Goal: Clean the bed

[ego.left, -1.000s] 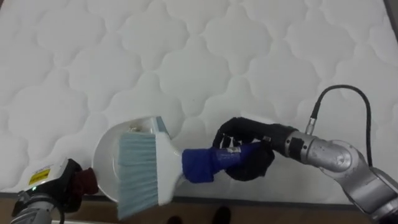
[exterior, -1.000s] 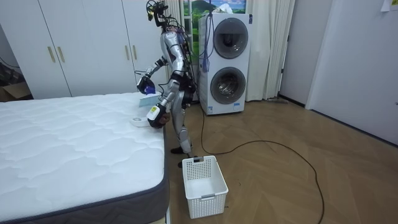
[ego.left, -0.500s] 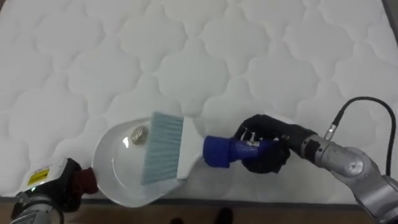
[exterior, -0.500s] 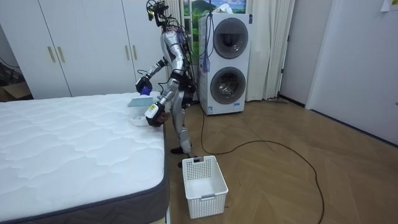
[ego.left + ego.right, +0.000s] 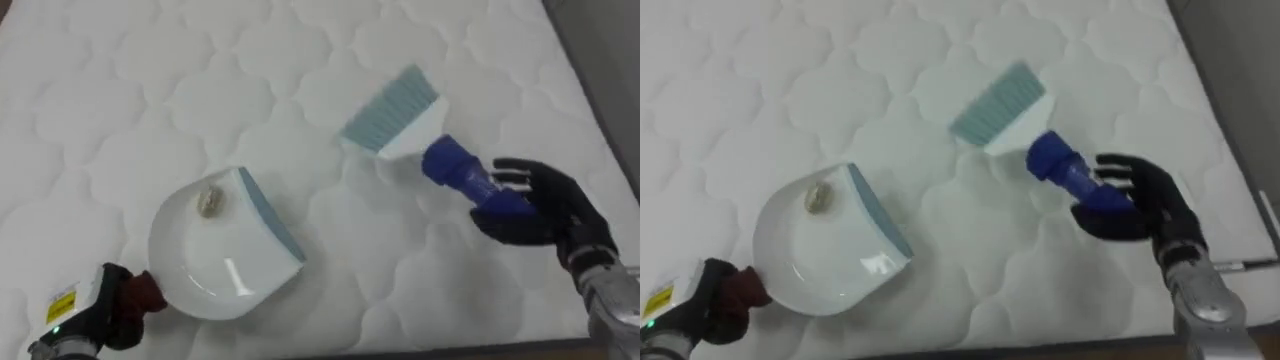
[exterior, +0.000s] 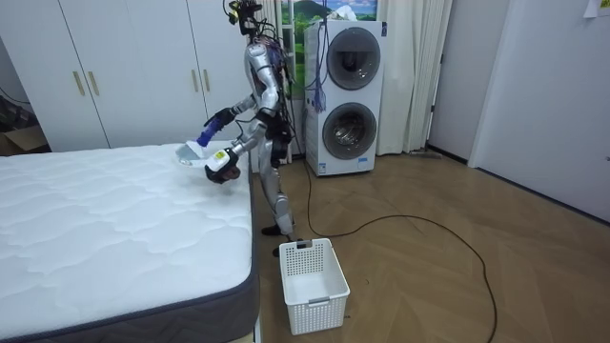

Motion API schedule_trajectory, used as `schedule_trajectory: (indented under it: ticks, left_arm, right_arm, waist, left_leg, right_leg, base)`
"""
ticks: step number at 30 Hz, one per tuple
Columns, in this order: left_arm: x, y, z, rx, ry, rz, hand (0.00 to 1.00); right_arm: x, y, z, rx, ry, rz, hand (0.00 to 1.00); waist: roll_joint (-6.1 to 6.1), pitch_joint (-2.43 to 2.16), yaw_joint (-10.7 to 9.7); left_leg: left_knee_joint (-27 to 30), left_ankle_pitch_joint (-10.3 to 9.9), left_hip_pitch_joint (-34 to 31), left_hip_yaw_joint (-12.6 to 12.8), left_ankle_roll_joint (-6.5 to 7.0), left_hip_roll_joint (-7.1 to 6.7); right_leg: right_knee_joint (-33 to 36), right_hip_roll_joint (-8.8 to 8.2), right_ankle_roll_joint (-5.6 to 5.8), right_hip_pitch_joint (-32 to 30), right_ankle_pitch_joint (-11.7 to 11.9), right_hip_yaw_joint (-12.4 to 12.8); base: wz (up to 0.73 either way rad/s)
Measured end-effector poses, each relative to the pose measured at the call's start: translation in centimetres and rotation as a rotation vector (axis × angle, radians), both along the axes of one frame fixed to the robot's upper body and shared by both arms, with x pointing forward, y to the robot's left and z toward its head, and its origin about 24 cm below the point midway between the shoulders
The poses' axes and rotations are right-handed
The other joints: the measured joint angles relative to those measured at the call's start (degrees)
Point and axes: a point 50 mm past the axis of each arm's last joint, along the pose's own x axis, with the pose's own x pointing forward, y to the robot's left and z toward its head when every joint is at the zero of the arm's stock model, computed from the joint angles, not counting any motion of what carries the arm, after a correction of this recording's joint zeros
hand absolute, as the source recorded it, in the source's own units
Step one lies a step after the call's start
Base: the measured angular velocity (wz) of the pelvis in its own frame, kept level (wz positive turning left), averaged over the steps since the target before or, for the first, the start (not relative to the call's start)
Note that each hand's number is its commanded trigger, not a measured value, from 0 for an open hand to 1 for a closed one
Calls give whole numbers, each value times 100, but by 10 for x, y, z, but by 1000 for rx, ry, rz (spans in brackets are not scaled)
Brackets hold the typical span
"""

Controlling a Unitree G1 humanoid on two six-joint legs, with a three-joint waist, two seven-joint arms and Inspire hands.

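Bed [image 5: 150, 80]: a white quilted surface is recorded across both eye views. A white dustpan [image 5: 205, 265] is seen at near left over the bed, its blue-grey lip turned to the right. Whether it touches the quilting cannot be told. 1 small brownish scrap [image 5: 209, 203] is noted inside the dustpan, towards its far rim. The left hand [image 5: 125, 298] is observed at the dustpan's near-left end, with its fingers closed on the dustpan there. The brush [image 5: 405, 125] is at far right, well apart from the dustpan. Its pale blue bristles point far-left and its blue handle runs near-right. The right hand [image 5: 545, 215] is opening at that handle, with its fingers spread straight. In the room view the robot is seen standing at the bed's side by a corner, both arms held out over the bed. 1 white basket [image 6: 313, 272] is noted on the wooden floor [image 6: 429, 276] beside the bed, nearer the camera than the robot.
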Motion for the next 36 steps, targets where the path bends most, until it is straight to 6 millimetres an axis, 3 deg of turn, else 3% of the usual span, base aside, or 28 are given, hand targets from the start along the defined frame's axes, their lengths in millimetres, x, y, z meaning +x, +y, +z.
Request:
schedule_trajectory:
  ticks: [5, 10, 17, 25, 29, 34, 36]
  left_arm:
    - [3, -11, 3, -31, -40, -10, 100]
    - [5, -20, 9, -86, -115, 11, 100]
    - [5, -24, 10, -95, -166, 48, 100]
    - [20, -27, 37, -124, -346, 48, 100]
    - [22, -31, 38, -154, -373, 60, 100]
    - [24, -34, 41, -170, -398, 71, 100]
    - [25, -33, 45, -168, -416, 75, 100]
  right_arm:
    - [-4, -2, -4, -9, 6, -65, 0]
    - [-9, 2, -14, 28, 19, -124, 0]
    - [-5, 2, -10, -1, -13, -192, 0]
    - [9, 15, 15, -18, -170, -198, 0]
    - [10, 17, 18, -18, -197, -202, 0]
    - [11, 16, 20, -22, -207, -209, 0]
    - [11, 16, 23, -25, -223, -221, 0]
  waist:
    - [-4, -7, -7]
    - [-24, -56, -7]
    - [-11, -100, 41]
    - [8, -87, 129]
    - [46, -49, 189]
    - [56, -35, 149]
    - [53, -32, 137]
  left_leg:
    - [-147, 3, 341, -91, -10, -2]
    - [-402, 23, 790, -89, -42, 6]
    - [-535, 29, 1152, -127, -50, -2]
    - [-539, 29, 1160, -181, -50, -8]
    - [-586, 28, 1256, -198, -49, -21]
    - [-581, 30, 1242, -510, -46, -78]
    - [-569, 30, 1215, -755, -45, -117]
  right_leg:
    - [-181, 68, 19, 332, 11, 68]
    - [-401, 132, 42, 771, 25, 71]
    - [-513, 153, 80, 1160, 18, 32]
    - [-508, 148, 81, 1182, 16, 0]
    - [-516, 143, 110, 1280, -6, -2]
    - [-522, 115, 164, 1386, -84, -21]
    - [-522, 104, 201, 1481, -152, -14]
  base:
    - [-10]
    - [0]
    - [3]
    - [3]
    - [4]
    - [30]
    - [51]
